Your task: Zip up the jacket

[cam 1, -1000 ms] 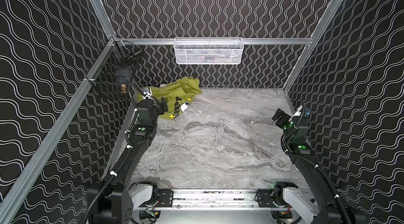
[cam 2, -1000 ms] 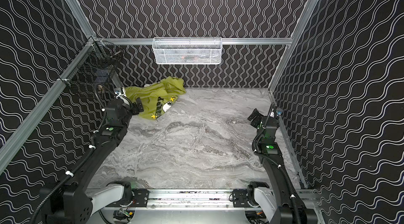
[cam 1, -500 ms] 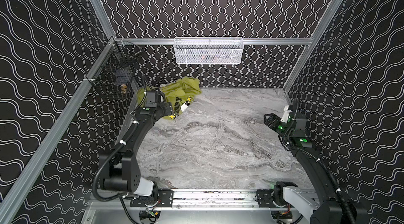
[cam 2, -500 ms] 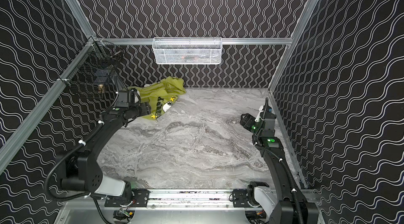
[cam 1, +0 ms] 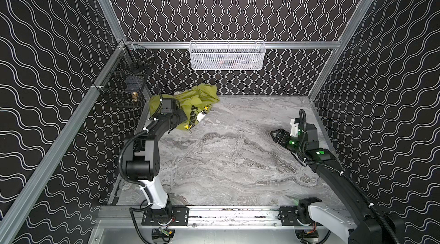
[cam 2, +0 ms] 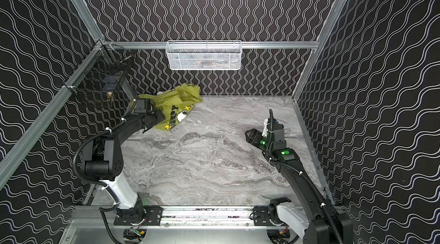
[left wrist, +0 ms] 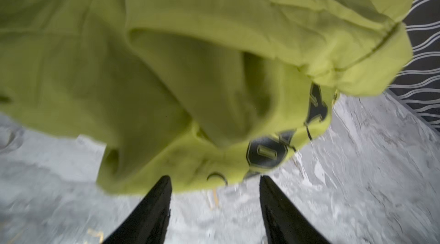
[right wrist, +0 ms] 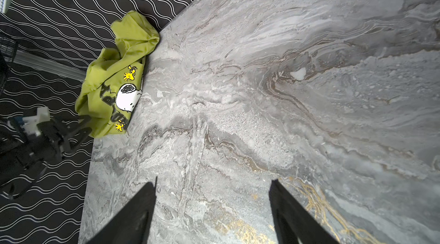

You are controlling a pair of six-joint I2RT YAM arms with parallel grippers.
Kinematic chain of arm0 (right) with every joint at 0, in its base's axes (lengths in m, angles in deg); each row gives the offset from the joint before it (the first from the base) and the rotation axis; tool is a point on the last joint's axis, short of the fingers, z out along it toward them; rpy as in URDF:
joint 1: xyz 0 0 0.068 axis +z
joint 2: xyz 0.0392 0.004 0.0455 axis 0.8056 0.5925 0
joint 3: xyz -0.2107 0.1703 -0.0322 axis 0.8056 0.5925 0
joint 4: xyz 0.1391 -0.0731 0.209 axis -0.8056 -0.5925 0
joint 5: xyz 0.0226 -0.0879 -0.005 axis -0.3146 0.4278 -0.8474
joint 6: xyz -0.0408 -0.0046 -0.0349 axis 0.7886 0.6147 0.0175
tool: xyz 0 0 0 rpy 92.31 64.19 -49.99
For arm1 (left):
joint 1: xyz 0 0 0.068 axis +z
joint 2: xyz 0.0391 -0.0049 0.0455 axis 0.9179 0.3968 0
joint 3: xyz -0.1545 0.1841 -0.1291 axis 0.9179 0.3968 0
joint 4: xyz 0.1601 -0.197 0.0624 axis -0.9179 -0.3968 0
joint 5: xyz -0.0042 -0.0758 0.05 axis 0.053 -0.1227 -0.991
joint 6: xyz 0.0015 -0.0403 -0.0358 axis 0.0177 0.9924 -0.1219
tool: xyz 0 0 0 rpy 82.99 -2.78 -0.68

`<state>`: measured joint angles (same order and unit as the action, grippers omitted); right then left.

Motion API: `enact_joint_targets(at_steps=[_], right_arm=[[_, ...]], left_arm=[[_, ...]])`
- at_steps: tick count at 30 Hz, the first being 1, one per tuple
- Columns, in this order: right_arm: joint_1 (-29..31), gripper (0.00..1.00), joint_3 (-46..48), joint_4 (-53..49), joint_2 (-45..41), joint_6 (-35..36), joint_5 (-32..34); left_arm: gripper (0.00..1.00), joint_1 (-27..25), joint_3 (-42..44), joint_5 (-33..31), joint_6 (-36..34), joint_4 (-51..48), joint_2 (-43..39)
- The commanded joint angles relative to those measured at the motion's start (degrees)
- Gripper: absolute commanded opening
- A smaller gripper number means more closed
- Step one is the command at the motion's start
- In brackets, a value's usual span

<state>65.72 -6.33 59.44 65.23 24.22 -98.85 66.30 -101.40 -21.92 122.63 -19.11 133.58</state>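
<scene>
While L gripper [left wrist: 214,179] hangs at jacket [left wrist: 190,64] hem, jaws parted, nothing pinched, R gripper [right wrist: 213,182] gapes empty over table [cam 1: 238,159]. Jacket crumpled in far-left corner, zipper hidden. Zipping prob. not begun: spread, align, zip all remain.

Black arms [cam 1: 148,146], white base links [cam 1: 155,191], ribbed black cables [cam 1: 121,159], green lights [cam 1: 291,142].

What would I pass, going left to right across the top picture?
black basket → jacket → right hand
</scene>
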Motion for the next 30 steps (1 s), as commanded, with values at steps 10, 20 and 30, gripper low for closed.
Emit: enact_joint_targets(at_steps=[10, 20, 30], right_arm=[[2.3, 0.53, -1.97, -2.18, 1.8, -0.99, 2.11], [2.37, 0.48, -2.89, -1.9, 4.05, -0.62, 2.45], [2.39, 0.6, -2.99, -2.51, 3.31, -0.19, 2.57]], left_arm=[[0.21, 0.49, -4.63, 4.3, -0.92, 3.9, 4.24], [0.01, -0.82, 0.49, 7.8, -2.96, 0.69, -5.7], [0.0, -9.75, -5.24, 11.35, -13.06, -16.15, -14.22]])
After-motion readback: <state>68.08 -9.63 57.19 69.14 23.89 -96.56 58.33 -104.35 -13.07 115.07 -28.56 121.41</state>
